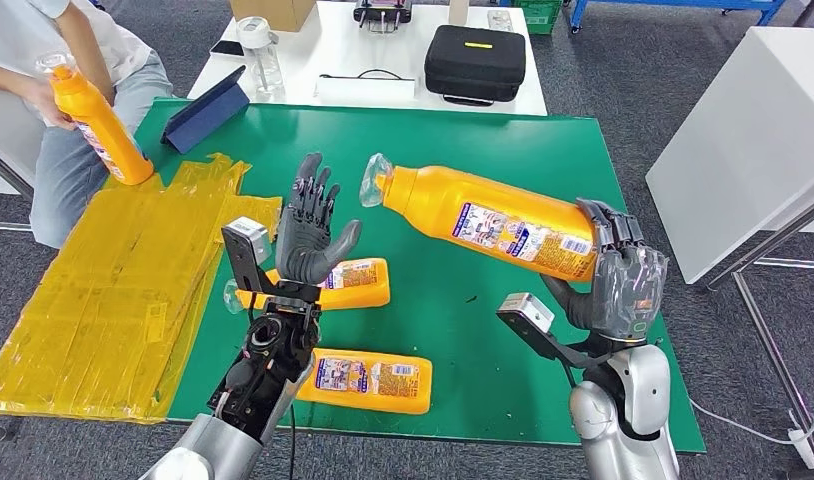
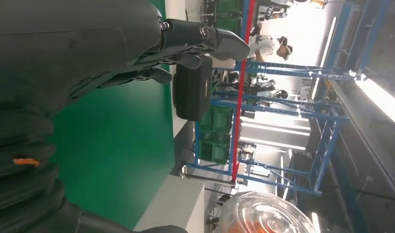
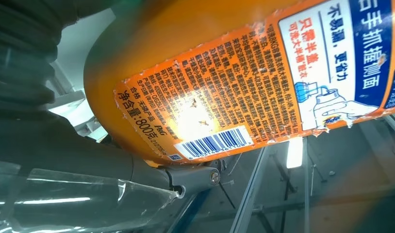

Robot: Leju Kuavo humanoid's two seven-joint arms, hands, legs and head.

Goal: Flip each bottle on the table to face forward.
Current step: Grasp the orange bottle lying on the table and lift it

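Your right hand (image 1: 613, 275) grasps one bottle (image 1: 483, 220) by its base, lifted at centre frame with its back label up, so its flip is not finished. Your left hand (image 1: 311, 232) is released, raised over two bottles (image 1: 368, 382) lying at lower centre. At upper left a person (image 1: 43, 60) holds another, and yellow bags (image 1: 113, 290) lie close by.

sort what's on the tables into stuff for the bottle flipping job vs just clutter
Job: raised bottle held by the right hand; open left hand; two bottles lying flat.
Clutter: black case, blue folder, yellow plastic sheet.
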